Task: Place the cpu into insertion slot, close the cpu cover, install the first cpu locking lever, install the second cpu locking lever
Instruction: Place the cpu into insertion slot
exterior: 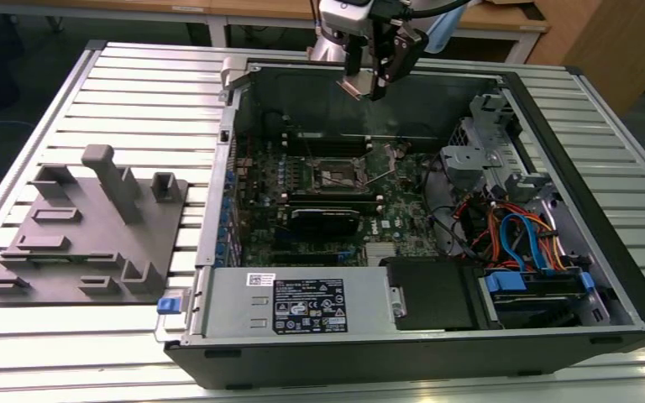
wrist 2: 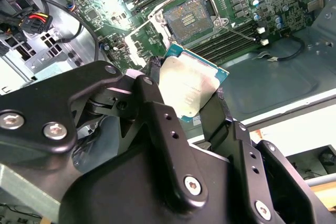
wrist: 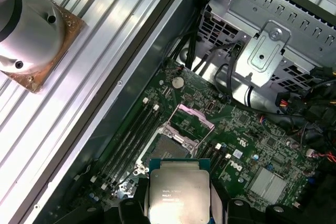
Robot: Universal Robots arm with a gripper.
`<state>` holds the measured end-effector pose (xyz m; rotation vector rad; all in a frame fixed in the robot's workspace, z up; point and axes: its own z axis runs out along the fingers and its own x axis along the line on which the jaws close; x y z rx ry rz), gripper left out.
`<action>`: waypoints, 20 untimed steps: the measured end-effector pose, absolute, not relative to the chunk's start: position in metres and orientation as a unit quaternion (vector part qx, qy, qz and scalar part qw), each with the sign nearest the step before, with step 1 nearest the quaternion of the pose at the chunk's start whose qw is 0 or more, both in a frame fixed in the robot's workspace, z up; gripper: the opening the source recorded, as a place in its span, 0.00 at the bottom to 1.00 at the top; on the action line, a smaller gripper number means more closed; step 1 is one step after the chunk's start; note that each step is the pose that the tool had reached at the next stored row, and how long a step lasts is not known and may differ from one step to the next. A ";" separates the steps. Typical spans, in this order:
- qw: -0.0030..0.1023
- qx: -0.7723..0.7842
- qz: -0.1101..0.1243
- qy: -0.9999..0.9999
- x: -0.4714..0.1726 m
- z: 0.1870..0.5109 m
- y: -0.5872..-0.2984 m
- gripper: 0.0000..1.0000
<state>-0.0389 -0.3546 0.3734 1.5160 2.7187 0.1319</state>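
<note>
Exterior view: a black two-fingered gripper (exterior: 369,82) hangs over the far side of an open black computer case (exterior: 591,277), clasping the small square silver-topped cpu (exterior: 356,86). The square black-rimmed insertion slot (exterior: 343,174) lies below, well apart. Second wrist view: black fingers (wrist 2: 223,109) pinch the chip's opposite edges, with the empty slot ahead of the fingertips. First wrist view: the thin silver cpu cover (wrist: 193,116) appears swung open beyond the slot.
</note>
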 end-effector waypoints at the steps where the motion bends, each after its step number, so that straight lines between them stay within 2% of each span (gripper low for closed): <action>1: 0.013 0.488 0.042 0.872 -0.039 0.373 -0.355 0.54; 20: 0.015 0.521 0.042 0.852 -0.039 0.373 -0.355 0.54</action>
